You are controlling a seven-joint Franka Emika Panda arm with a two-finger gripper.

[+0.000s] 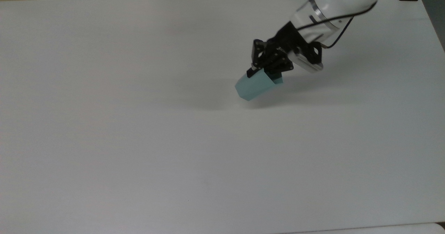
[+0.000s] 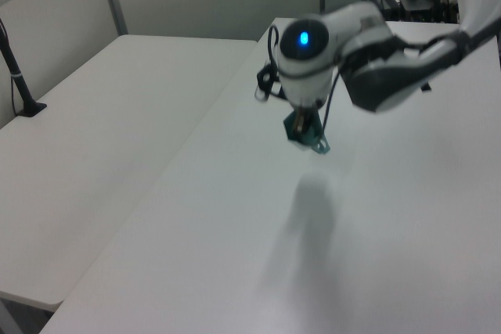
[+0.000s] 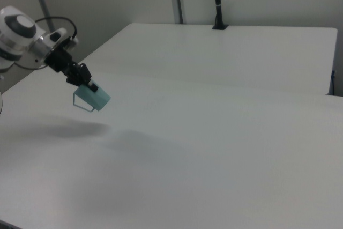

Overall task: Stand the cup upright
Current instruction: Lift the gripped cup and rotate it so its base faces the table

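Cup: the pale teal cup (image 1: 255,85) is held in the air above the white table (image 1: 139,140), not touching it. In the right view its soft shadow lies on the table below and to the right view's left of the cup (image 3: 92,97), apart from it.
Cup tilt: it is tilted, not upright. In the top view the narrower closed base points down toward the top view's lower left, and the wider mouth end is up at the gripper.
Cup handle: in the right view a thin handle loop hangs at the lower left of the body. In the left view the cup (image 2: 307,134) is dark and small under the wrist, so its exact form is hard to read there.
Gripper: the black gripper (image 1: 266,72) pinches the cup at its mouth end; one finger (image 1: 251,71) lies on the outer wall. The other finger seems to be inside the mouth, but I cannot see it well.
Gripper, right view: the gripper (image 3: 90,85) comes down from the right view's upper left and meets the top of the cup.
Arm: the white arm (image 1: 323,8) enters from the top view's upper right, with a black cable along the wrist. In the left view a blue light (image 2: 304,37) glows on the arm.
Table: its surface is plain white around the cup.
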